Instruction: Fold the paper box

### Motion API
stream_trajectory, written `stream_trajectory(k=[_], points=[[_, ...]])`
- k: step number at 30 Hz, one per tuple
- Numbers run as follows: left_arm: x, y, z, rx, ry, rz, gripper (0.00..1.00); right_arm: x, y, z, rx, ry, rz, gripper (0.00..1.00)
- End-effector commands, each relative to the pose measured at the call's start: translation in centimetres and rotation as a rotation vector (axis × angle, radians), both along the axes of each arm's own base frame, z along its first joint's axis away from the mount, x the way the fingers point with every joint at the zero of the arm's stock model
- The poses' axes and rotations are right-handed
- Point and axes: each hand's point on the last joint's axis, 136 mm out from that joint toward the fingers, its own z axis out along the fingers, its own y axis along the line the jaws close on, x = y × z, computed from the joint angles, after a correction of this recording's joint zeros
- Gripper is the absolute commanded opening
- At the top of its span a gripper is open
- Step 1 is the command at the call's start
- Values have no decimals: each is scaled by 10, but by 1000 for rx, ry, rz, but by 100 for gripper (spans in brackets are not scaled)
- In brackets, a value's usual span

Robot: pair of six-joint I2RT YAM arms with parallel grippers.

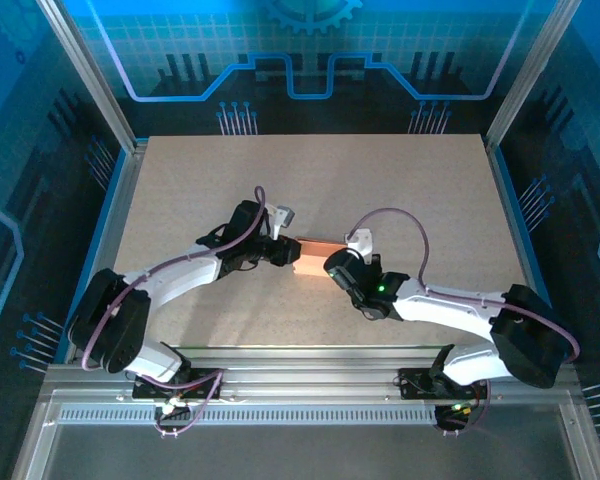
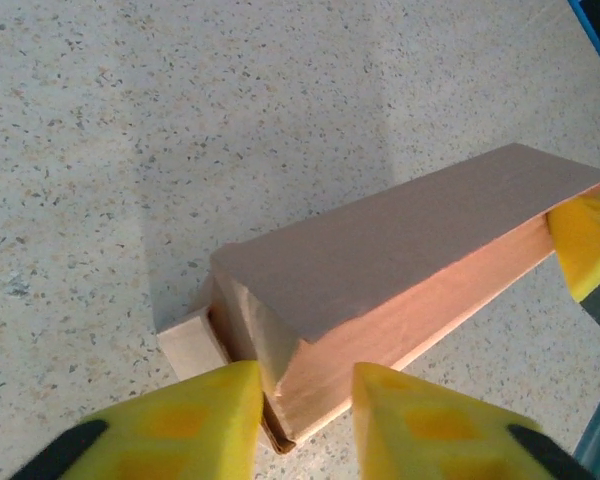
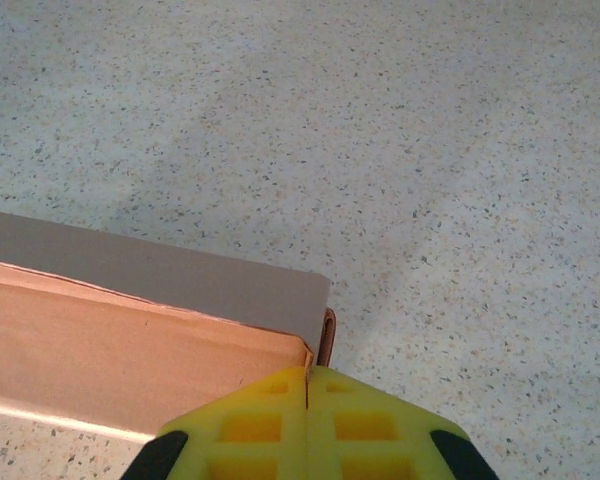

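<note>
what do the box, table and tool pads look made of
box: thin matte salmon cardboard, going by sharp creases and a raw flap edge. table: probably speckled laminate or composite, matte. pads: likely yellow foam or soft rubber, matte, with moulded square recesses.

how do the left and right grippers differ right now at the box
The left gripper has its fingers apart, a corner of the paper box showing in the gap; the right gripper has its fingers pressed together. The left gripper is at one end of the box, the right gripper at the opposite end. Both have yellow fingers and are right at the box.
</note>
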Motion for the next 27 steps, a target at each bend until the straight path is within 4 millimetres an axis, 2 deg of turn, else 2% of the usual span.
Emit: stream_trajectory(k=[1, 4, 5, 8, 13, 15, 17, 22, 27], points=[[-19, 7, -8, 23, 42, -20, 36, -10, -3, -16, -100, 53, 12, 0], [-24, 7, -2, 27, 33, -45, 49, -10, -1, -17, -96, 56, 6, 0], [-25, 8, -1, 31, 31, -49, 50, -10, -2, -18, -97, 59, 1, 0], [-30, 8, 7, 20, 23, -68, 68, -10, -3, -19, -101, 62, -5, 0], [-32, -1, 46, -148, 19, -73, 98, -11, -4, -19, -101, 62, -3, 0], [-21, 2, 55, -212, 71, 10, 99, -11, -3, -19, -101, 62, -3, 0], [-9, 8, 57, -258, 148, 110, 99, -11, -4, -19, -98, 61, -4, 0], [12, 13, 40, -381, 397, 310, 96, -11, -5, -18, -98, 62, -4, 0], [20, 8, 30, -424, 479, 354, 86, -12, -7, -18, -95, 62, -10, 0]])
